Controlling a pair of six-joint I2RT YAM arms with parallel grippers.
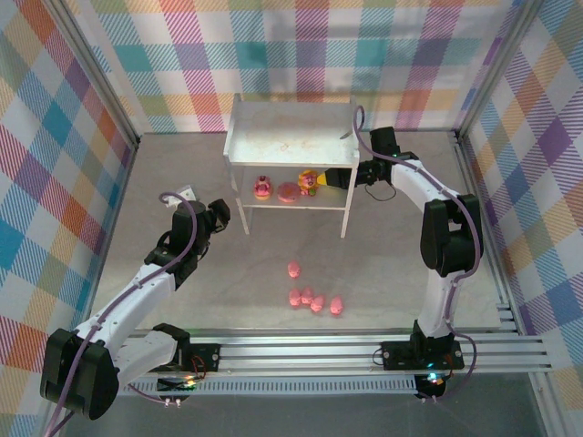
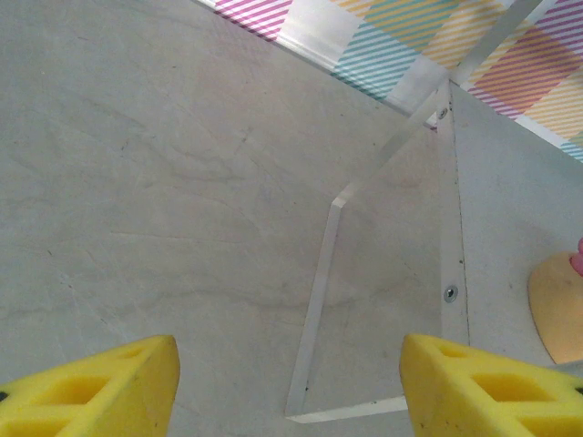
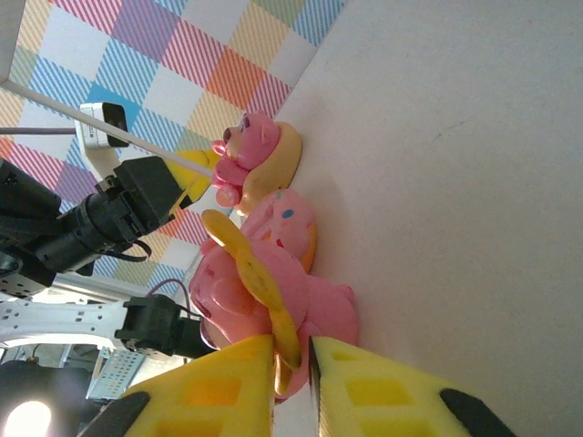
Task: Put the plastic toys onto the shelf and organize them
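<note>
Grip of the right gripper (image 3: pixel 291 344): the jaws are drawn almost together, leaving a narrow slit between the yellow pads (image 3: pixel 214 387). A thin yellow rim of the yellow-orange-red figure (image 3: pixel 273 291) sits in that slit, and both pads appear to touch it. The figure's pink body lies directly ahead of the fingertips, resting on the lower tier of the shelf (image 3: pixel 455 182). Further out from the jaws on the same line is the ring donut (image 3: pixel 293 223), touching or very nearly touching the figure. Past the donut stands the pink-red figure (image 3: pixel 260 159) on a tan base.

From overhead, the right gripper (image 1: pixel 333 179) reaches into the lower tier from the right-hand side of the shelf (image 1: pixel 291 127). The yellow-orange-red figure (image 1: pixel 309 182) is at its tips, the ring donut (image 1: pixel 288 191) comes next, and the pink-red figure (image 1: pixel 262 188) is furthest from the jaws.

The left gripper (image 2: pixel 290 364) has its jaws wide apart, with nothing between them but bare table (image 2: pixel 182 182). Ahead of these jaws are a thin white leg and the lower frame of the shelf (image 2: pixel 451 228). Overhead, the left gripper (image 1: pixel 217 217) is near the shelf's front-left leg, not touching it.

Five pig figures (image 1: pixel 307 297) lie on the table (image 1: pixel 237 282), well apart from both sets of jaws. Four form a close cluster, and one lies apart, nearer the shelf.
</note>
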